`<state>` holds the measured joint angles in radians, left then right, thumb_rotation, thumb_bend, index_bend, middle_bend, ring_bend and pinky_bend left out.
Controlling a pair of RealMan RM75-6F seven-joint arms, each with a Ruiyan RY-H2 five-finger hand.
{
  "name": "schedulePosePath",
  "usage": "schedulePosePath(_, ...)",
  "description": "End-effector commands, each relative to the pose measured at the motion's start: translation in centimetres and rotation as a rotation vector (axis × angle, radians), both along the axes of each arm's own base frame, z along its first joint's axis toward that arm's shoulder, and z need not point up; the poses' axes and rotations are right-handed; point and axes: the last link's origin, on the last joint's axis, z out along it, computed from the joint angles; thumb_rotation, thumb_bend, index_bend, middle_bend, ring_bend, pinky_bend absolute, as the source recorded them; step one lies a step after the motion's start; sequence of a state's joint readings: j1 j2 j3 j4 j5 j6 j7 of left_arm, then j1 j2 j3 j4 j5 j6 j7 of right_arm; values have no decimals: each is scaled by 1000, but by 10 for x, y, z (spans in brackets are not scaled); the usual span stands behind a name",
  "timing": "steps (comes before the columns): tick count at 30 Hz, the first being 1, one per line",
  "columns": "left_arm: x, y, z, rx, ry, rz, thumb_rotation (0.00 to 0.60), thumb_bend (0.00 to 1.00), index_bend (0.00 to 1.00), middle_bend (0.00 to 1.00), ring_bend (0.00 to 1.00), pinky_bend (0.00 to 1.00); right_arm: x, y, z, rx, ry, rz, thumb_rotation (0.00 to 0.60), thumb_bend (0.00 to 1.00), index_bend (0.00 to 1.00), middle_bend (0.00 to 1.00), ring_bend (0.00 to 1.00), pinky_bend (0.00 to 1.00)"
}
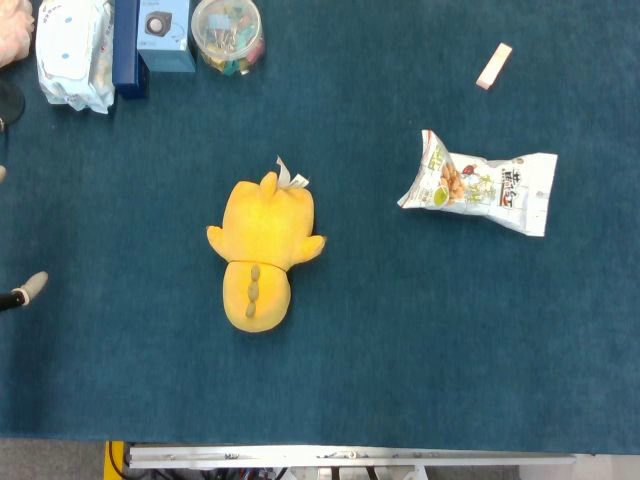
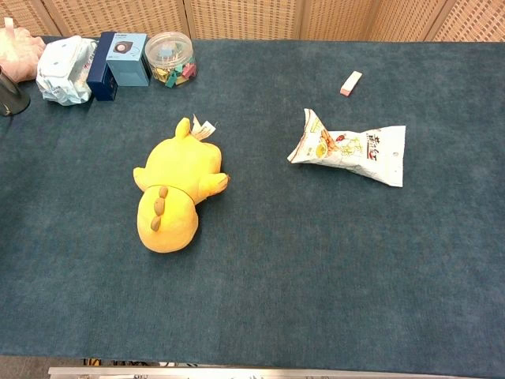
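A yellow plush toy (image 1: 262,251) is lying mid-table, left of a snack bag (image 1: 483,187); the left hand (image 1: 24,291) is barely showing at the left edge, its grip impossible to tell.

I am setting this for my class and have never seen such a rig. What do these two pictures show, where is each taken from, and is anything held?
Both pictures come from cameras on a two-armed robot with humanlike hands. The head view looks straight down; the chest view looks across from lower. On the dark teal cloth-covered table lie a yellow plush toy and, apart from it, a white printed snack bag. Further back are a small pink block, a clear round tub of coloured clips, a blue box and a white wipes packet. Nothing is seen held: only a pale tip, probably the left hand, shows at the head view's edge.
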<state>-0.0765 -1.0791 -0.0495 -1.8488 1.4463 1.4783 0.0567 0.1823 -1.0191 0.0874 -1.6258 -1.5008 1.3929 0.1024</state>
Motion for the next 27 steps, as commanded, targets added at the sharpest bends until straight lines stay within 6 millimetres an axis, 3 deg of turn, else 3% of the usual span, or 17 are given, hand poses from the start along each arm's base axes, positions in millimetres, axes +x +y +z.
schedulePosePath(1, 0, -1, 0, -2, 1, 0, 600, 32, 107, 126, 102, 124, 0, 0, 0, 1, 1, 0, 600, 177, 493, 517, 383, 407)
schedulePosePath(17, 1, 0, -2, -13, -9, -22, 600, 32, 107, 126, 102, 124, 0, -1, 6, -22, 1, 0, 600, 176, 493, 518, 383, 407)
schedulePosePath(27, 10, 13, -14, -92, -62, -93, 600, 32, 107, 126, 102, 124, 0, -2, 10, -38, 3, 1, 600, 176, 493, 517, 383, 407)
